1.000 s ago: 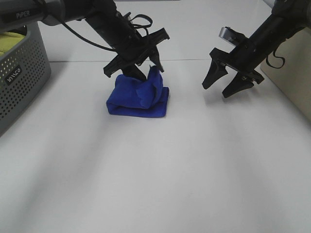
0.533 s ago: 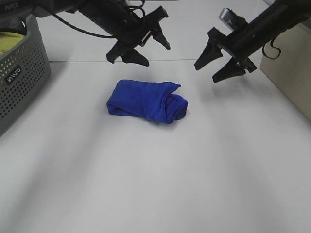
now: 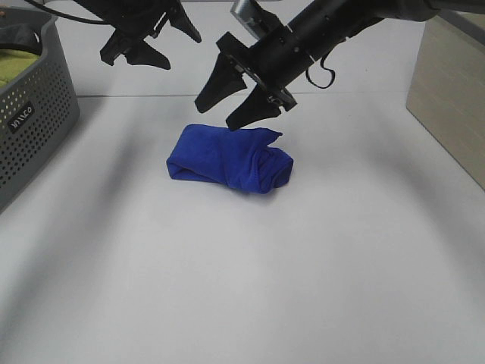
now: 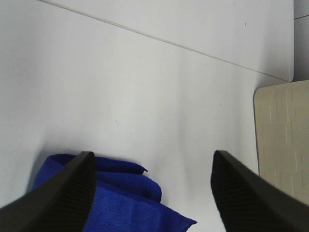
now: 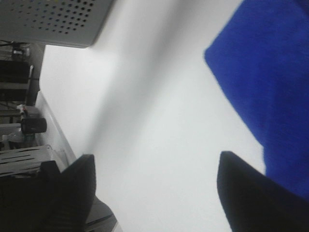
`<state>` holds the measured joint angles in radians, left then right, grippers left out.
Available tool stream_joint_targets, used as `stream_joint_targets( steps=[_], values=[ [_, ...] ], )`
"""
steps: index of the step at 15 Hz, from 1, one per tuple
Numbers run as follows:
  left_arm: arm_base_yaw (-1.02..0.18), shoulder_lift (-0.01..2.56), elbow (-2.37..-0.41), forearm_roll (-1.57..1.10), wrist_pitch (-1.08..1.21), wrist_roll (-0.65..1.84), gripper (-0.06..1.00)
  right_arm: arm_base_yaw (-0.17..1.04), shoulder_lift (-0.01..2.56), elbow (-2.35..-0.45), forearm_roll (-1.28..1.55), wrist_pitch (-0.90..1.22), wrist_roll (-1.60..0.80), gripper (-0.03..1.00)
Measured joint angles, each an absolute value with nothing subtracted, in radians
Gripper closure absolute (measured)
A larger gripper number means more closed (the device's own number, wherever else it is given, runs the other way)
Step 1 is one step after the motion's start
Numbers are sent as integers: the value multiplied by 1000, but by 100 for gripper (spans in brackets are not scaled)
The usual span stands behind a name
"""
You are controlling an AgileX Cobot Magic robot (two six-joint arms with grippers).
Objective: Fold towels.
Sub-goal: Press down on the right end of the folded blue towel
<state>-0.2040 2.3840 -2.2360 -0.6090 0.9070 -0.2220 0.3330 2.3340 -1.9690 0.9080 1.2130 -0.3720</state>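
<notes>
- Right gripper (image 3: 216, 115): its two black fingers (image 5: 251, 193) are spread wide with nothing between them. The tips point down just above the far edge of the towel and, as far as can be told, do not touch it.
- Left gripper (image 3: 184, 53): its jaws are also well apart and empty. It is held high over the far left of the table, clear of the cloth.
- The royal-blue towel (image 3: 227, 159) lies near the middle of the white table (image 3: 303, 288), bunched into a lumpy, uneven roll. One end curls over itself, and a pointed corner sticks out on the far side, under the right gripper.
- A grey perforated basket (image 3: 38, 114) stands at the left edge, holding a yellow-green cloth (image 3: 15, 64). A beige board (image 3: 451, 83) stands at the right.
- Judgement: the fold looks untidy, so the step in hand is probably taking that far corner to open or square up the bundle.
- To do it well, lower onto the protruding corner only and pinch a single layer at its hem, not the thick roll. Lift gently so the rest unrolls instead of dragging, and have the left gripper take or pin the opposite end.
</notes>
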Motion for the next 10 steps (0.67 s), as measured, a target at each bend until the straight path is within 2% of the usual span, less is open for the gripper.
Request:
stream_joint_targets(
  steps=[5,10],
  values=[
    [-198,2367,-2237,-568,963,-180,29,326,2459,-1969,992,1221,-438,28],
    [-198,2367,-2237,-564,1028,-154,29,253,2514,-1969,1008,1221,-461,28]
  ],
)
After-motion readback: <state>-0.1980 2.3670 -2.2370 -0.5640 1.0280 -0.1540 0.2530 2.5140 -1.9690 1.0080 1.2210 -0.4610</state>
